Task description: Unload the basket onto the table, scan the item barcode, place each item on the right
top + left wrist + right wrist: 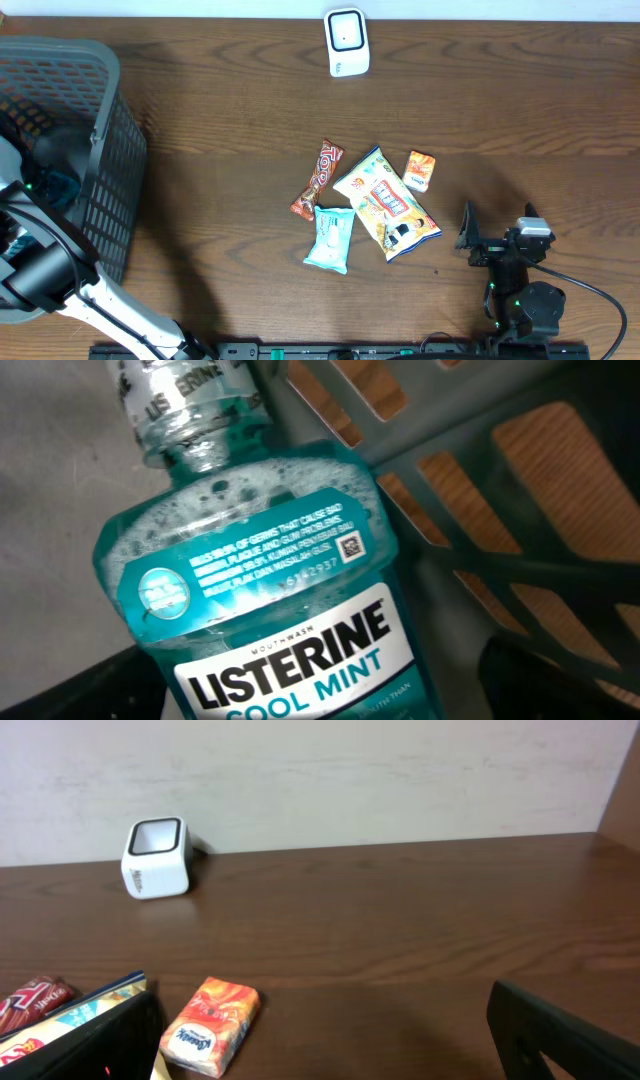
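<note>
Inside the basket [112, 150], the left end effector [330, 682] gapes wide over the mouthwash bottle [270, 580]; the right end effector [325, 1038] gapes empty over the right side of the table.

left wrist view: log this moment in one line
left hand: open, above teal Listerine mouthwash bottle in grey mesh basket | right hand: open, empty | white boxy scanner: untouched

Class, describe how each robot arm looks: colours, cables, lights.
Left arm: a white link between black joints, a black cable, a green light. Right arm: all black, with green lights, a grey block on the wrist and a black cable looping out. Its fingers are flat and black.
</note>
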